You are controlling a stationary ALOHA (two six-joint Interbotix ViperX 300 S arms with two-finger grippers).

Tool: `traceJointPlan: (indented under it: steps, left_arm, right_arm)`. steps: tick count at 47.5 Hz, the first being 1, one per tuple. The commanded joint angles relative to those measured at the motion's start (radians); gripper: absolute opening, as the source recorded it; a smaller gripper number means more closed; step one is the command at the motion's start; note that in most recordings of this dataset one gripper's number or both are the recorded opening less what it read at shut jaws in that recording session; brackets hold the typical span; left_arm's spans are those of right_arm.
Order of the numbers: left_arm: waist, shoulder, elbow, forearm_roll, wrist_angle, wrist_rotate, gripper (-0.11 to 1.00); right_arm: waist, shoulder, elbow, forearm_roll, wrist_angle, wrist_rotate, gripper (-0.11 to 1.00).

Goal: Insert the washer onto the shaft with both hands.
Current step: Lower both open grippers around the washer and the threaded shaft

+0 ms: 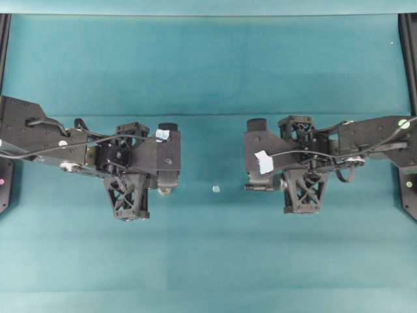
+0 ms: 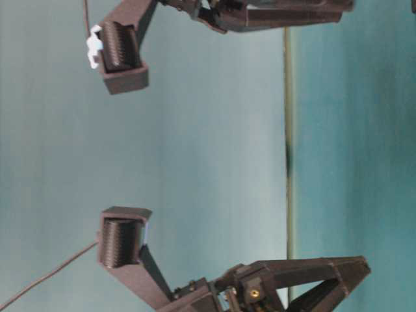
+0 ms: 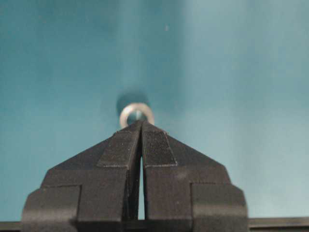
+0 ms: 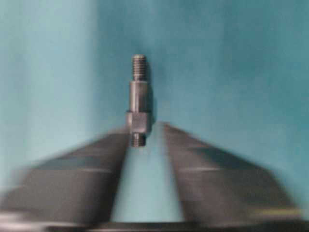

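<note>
Fitting the washer on the shaft (image 4: pixel 139 99), which is held between the parted tips of the right gripper (image 4: pixel 147 133) at twelve o'clock in its blurred wrist view, probably calls for centring first. Pressed together, the left gripper (image 3: pixel 141 126) has the washer (image 3: pixel 137 113) by its edge in its tips at twelve o'clock. Nothing blocks either part; a pale square bit (image 1: pixel 215 189) lies between the arms.

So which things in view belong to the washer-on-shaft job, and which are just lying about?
Job: small round silvery metal washer; small dark grey stepped metal shaft; left claw; right claw.
Lying about: tiny pale square bit on the teal table.
</note>
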Motion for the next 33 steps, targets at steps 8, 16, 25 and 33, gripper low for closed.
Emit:
traceJointPlan:
  steps: [8,16,25,33]
  left_arm:
    - [-0.002,0.014,0.02,0.002,-0.06,-0.012,0.12]
    - [-0.002,0.038,0.014,0.002,-0.04,-0.014,0.59]
    - [-0.005,0.051,0.011,0.002,-0.023,-0.008,0.96]
    - [-0.005,0.055,0.009,0.002,-0.025,-0.006,0.96]
  right_arm:
    - [0.005,0.023,-0.009,0.0,-0.006,-0.008,0.66]
    - [0.005,0.025,-0.009,0.0,-0.009,-0.006,0.91]
    - [0.005,0.023,-0.003,-0.002,-0.011,-0.008,0.89]
    - [0.005,0.023,0.041,0.0,-0.078,-0.003,0.89]
